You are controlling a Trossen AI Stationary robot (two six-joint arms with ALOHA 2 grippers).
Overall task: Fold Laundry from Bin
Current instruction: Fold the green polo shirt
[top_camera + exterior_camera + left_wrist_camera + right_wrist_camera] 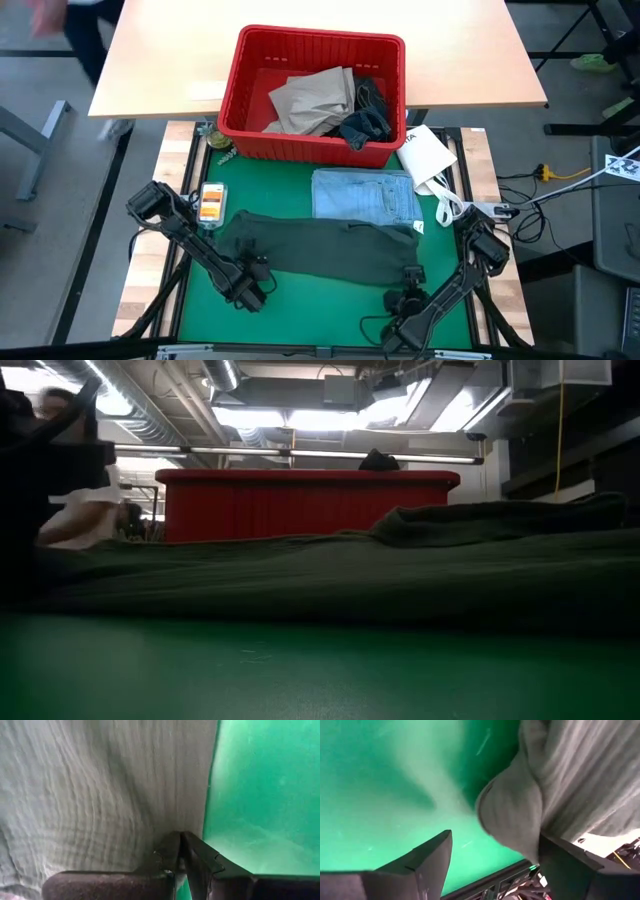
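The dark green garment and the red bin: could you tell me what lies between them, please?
In the high view, a folded light blue garment lies between the dark green garment and the red bin.

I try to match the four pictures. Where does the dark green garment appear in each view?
High view: dark green garment lies flat on the green mat, between both arms, below the light blue garment.
Low view: it fills the middle band, in front of the red bin.
Left wrist view: ribbed cloth at the shut left claw.
Right wrist view: a folded edge between the open right claw's fingers.
Shared landmark: the green mat.
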